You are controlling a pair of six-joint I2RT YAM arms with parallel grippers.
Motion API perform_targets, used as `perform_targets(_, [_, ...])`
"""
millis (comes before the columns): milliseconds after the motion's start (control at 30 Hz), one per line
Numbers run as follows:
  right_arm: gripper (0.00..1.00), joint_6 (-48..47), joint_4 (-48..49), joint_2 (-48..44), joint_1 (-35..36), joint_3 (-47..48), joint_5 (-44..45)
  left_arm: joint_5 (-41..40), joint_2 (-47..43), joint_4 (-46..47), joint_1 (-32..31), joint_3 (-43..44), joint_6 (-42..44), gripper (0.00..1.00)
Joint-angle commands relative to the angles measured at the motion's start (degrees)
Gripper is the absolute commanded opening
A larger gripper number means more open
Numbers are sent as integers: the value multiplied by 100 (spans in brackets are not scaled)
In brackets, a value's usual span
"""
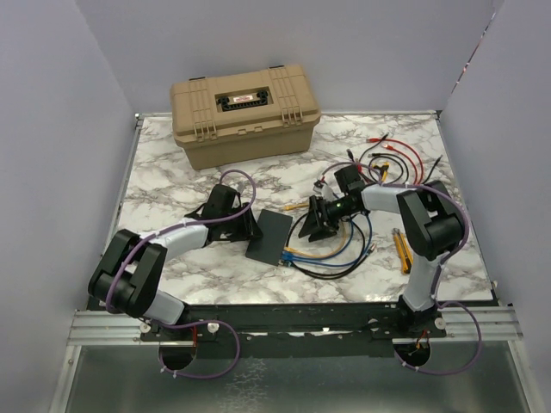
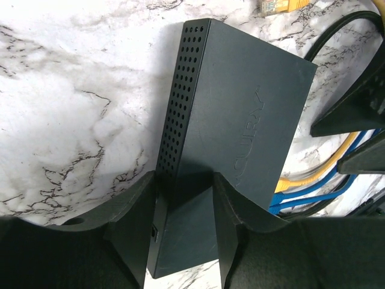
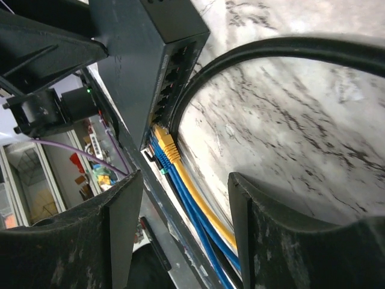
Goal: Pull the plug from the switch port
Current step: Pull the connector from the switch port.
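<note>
Left pincer (image 2: pixel 183 180) straddles one end of the single switch (image 2: pixel 240 108); grip cannot be told. Right pincer (image 3: pixel 183 177) stands spread at the switch's port edge. One yellow plug (image 3: pixel 166 146) sits seated there beside blue cables (image 3: pixel 180 201). Switch lies flat on the surface (image 1: pixel 172 172).

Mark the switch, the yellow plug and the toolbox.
switch (image 2: pixel 240 114), left wrist view, flat top face.
yellow plug (image 3: pixel 166 146), right wrist view, plug body at the port row.
toolbox (image 1: pixel 245 120), top view, lid in front of the handle.
</note>
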Motion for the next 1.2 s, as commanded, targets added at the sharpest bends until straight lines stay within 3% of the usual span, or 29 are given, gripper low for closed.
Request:
perform_targets(0, [61, -380, 27, 124, 204, -84, 11, -45, -34, -393, -39, -327, -80, 41])
perform_targets(567, [44, 137, 1337, 537, 595, -278, -175, -185, -29, -389, -65, -510, -228, 31])
perform_targets(933, [48, 167, 1467, 626, 670, -398, -404, -219, 56, -382, -74, -497, -250, 30])
perform_targets(1167, [35, 293, 1612, 617, 737, -572, -355, -216, 103, -381, -83, -506, -322, 28])
